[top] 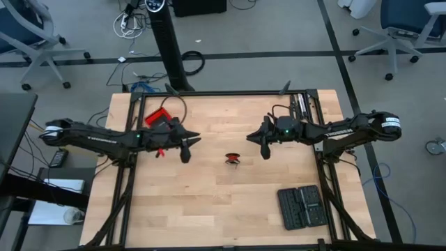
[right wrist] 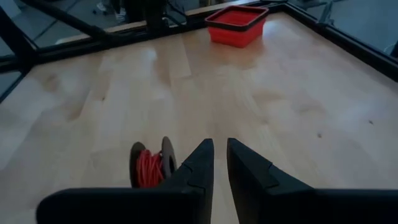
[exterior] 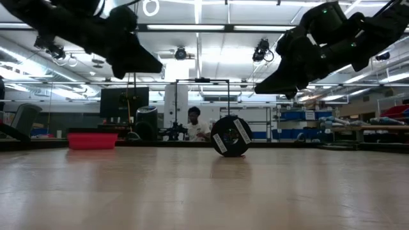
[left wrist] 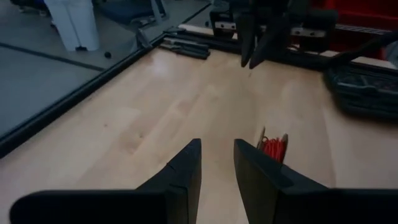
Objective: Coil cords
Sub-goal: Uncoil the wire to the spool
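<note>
The thin red wire is wound on a small dark spool (top: 232,159) that stands on its rims near the table's middle. It also shows in the low view (exterior: 231,135), the left wrist view (left wrist: 273,147) and the right wrist view (right wrist: 149,167). My left gripper (top: 185,152) hangs above the table to the spool's left, open with a small gap (left wrist: 217,155), and is empty. My right gripper (top: 265,148) hangs above the table to the spool's right, its fingers almost together (right wrist: 220,152), and is empty. Neither touches the spool.
A red square box (top: 159,117) stands at the table's far left, behind my left arm. A black case (top: 301,206) lies at the near right. Bare wood lies around the spool. A person sits in the room far behind the table (exterior: 193,124).
</note>
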